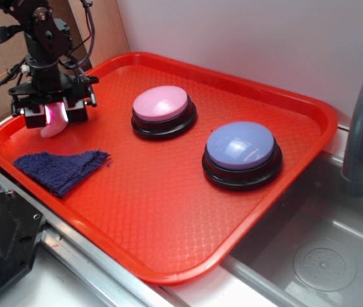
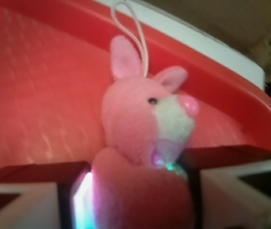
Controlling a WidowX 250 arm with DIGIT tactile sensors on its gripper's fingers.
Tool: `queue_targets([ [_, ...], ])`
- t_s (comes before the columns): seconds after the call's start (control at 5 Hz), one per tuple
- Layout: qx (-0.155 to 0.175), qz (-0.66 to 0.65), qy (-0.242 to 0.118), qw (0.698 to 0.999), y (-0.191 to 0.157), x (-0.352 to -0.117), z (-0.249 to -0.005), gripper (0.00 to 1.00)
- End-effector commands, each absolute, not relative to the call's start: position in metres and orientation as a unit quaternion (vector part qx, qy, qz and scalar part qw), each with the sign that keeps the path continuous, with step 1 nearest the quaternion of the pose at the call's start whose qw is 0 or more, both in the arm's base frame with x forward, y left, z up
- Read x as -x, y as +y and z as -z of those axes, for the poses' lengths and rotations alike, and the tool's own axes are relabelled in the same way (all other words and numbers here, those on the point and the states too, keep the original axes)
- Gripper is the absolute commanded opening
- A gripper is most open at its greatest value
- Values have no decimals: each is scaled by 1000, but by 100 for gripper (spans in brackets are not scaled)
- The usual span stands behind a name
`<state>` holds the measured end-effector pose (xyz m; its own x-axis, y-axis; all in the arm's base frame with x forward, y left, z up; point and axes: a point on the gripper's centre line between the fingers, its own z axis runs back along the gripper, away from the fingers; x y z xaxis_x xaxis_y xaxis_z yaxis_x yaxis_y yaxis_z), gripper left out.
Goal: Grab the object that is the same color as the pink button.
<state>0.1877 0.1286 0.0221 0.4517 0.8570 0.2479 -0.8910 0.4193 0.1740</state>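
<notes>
Holding the pink bunny toy [image 2: 145,129] by its body, the tool [image 1: 55,115] has its 2 sides squeezed shut on the soft lower half. The toy sits at the far left corner of the red tray [image 1: 169,211], close to the rim. In the outside view only a little pink bit pokes out under the tool, and I cannot tell if it touches the tray or hangs just above it.

What could go wrong? The toy is soft and fuzzy, so it could squish and slide out if the squeeze is weak. Only its lower half is gripped, and the head hangs free, so a quick move could make it swing and wiggle loose. The white string loop [image 2: 133,36] sticks out past the ears toward the tray rim, and it might catch on that rim. The tool is also near the rim, so a sideways push could bump it.

The toy's long way runs from its body in the tool, up through the head, to the ears and the string. In the wrist view that points away from the tool toward the tray's edge. Its face is turned to the right in that view.

The pink button [image 1: 161,105] is well apart from the toy. The blue button [image 1: 240,147] and the dark blue cloth [image 1: 63,167] are not touched.
</notes>
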Motion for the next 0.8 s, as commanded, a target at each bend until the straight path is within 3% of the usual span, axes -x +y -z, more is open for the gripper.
queue_targets([
  [0.0, -67, -414, -80, 904, 97, -198, -125, 0],
  [0.4, 19, -230, -54, 972, 30, -185, -188, 0],
  [0.6, 56, -156, -29, 986, 12, -173, -195, 0],
])
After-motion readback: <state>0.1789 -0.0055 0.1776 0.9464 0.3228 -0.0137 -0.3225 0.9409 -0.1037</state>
